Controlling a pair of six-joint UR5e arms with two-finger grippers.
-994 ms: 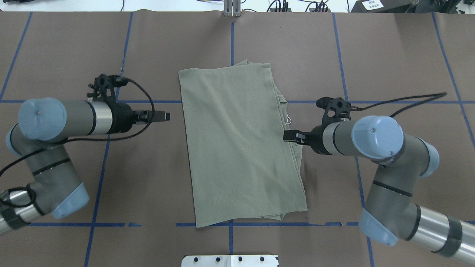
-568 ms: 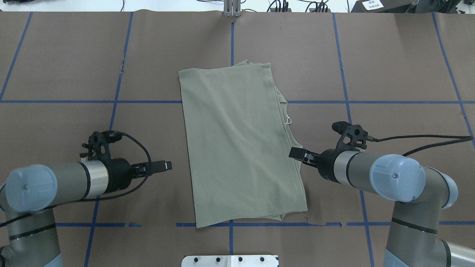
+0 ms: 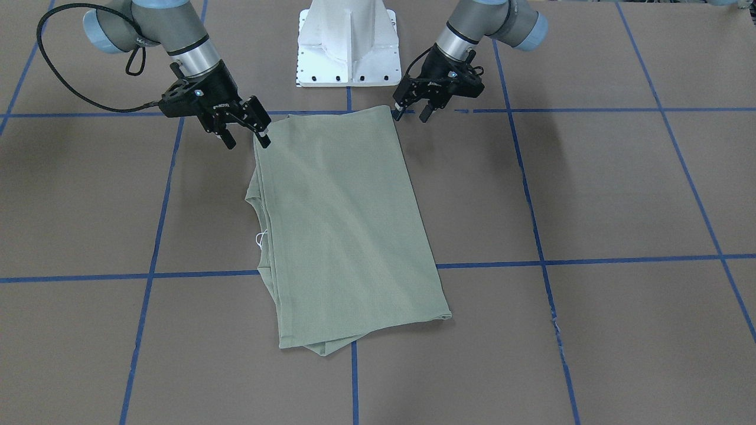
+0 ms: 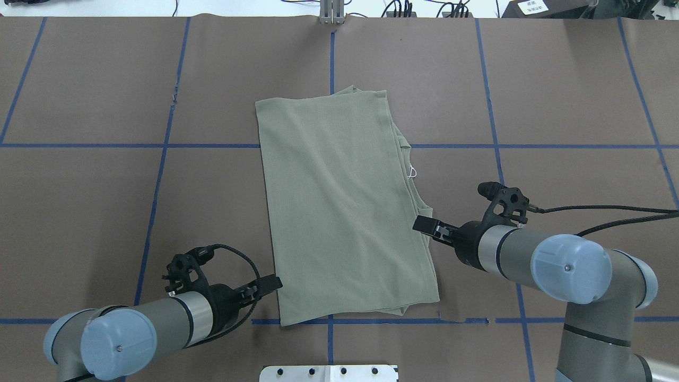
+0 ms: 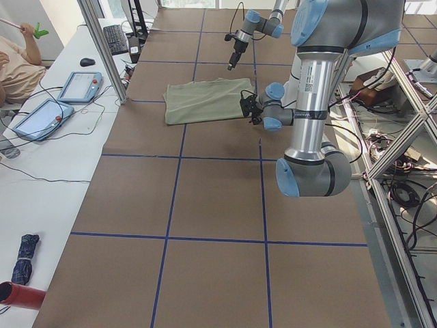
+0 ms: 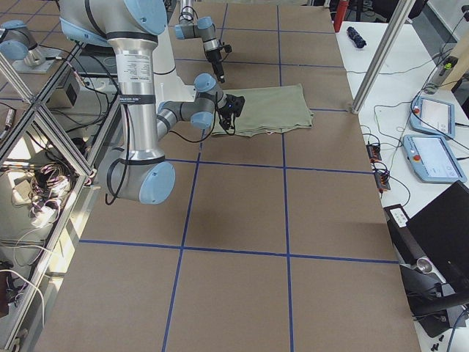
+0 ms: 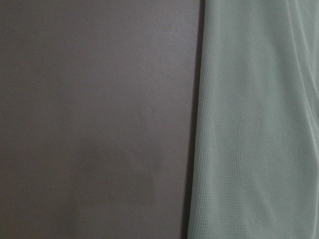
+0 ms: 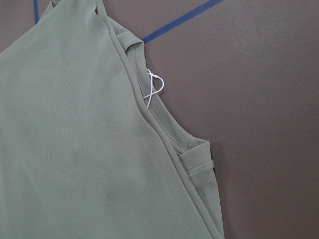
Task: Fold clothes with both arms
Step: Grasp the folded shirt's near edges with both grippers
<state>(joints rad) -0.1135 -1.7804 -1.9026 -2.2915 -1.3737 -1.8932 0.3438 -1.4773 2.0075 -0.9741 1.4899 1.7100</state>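
Sage-green knit shirt [image 4: 339,207]: laid flat in the middle of the worktop [image 4: 557,95], folded into a long rectangle with the long side running away from the robot; near end is set on a blue tape line [image 4: 467,320], stacked layers are seen along the robot's-right edge
Neck: ribbed collar [image 8: 197,162] is exposed on that right edge, white string [image 8: 154,89] is looped just beside it
Worktop cover: brown sheet, gridded with blue tape
Left gripper [image 4: 270,284]: held just beside the shirt's near left corner; jaws released, seen spread in the front-facing view [image 3: 411,114], nothing is gripped; contact with the fabric cannot be told
Left wrist view: shirt edge is seen on the right half, bare brown sheet on the left; own jaws are not in view
Right gripper [image 4: 421,224]: placed at the shirt's right edge, just on the robot's side of the collar; jaws released and spread [image 3: 248,142], nothing is clamped; whether a finger touches the cloth cannot be told
Right wrist view: collar, string and folded edge are looked down on, own jaws are not in view
White base pedestal [image 3: 348,41]: seen at the robot's end of the worktop, apart from the shirt
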